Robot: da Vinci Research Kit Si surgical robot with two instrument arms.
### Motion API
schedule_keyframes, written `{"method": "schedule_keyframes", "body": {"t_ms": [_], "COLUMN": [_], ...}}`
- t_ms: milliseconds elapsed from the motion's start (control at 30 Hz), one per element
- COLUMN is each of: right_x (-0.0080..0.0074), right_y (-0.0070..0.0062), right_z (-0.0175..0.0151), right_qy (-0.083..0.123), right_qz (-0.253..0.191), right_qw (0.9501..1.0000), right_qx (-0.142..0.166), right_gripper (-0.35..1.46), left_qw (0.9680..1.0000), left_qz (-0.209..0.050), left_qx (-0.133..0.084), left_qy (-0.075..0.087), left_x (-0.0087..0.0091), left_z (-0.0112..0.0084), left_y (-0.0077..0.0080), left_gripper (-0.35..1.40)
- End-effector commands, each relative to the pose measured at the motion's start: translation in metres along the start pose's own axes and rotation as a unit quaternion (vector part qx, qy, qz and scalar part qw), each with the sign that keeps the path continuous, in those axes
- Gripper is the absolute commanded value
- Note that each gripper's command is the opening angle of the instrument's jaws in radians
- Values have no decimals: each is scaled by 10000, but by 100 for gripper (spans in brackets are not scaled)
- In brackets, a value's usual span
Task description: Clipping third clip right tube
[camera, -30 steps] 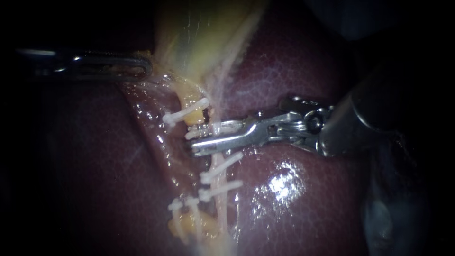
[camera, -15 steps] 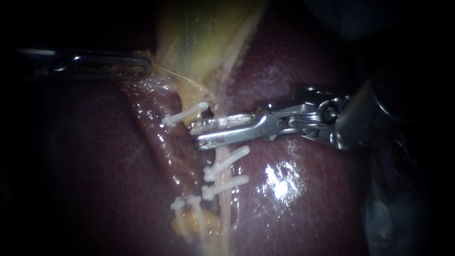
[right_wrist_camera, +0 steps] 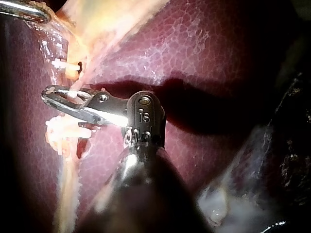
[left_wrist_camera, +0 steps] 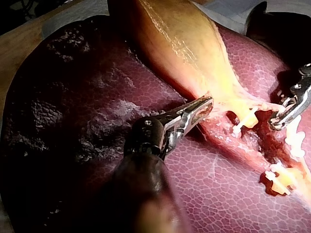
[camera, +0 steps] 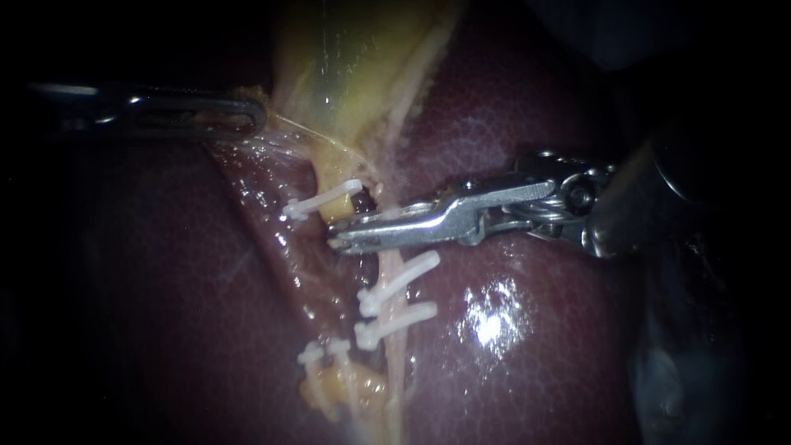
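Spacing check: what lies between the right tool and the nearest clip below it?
Only a bare stretch of the right tube, in the endoscope view.

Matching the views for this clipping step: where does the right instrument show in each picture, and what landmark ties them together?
Endoscope view: the right instrument enters from the right, jaws shut across the right tube, mid-picture.
Left wrist view: only the tip of the right instrument shows, just beyond the white clip.
Right wrist view: the right instrument rises from the bottom edge, jaws on the tube.
Shared landmark: the white clip beside its jaws.
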Motion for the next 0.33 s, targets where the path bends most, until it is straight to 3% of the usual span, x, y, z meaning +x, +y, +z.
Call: {"method": "schedule_keyframes", "body": {"t_ms": [33, 333], "right_x": [0, 0], "right_y": [0, 4], "right_z": [0, -1], "right_qy": [-5, -15], "right_qz": [-1, -4], "right_qw": [10000, 10000], "right_qx": [3, 3], "right_gripper": [-35, -35], "left_qw": [10000, 10000], "left_qz": [-1, -2], "left_qx": [-2, -4], "left_qy": [0, -1], "left_x": [0, 0], "left_z": [0, 1], "left_y": [0, 0], "left_gripper": [-35, -35]}}
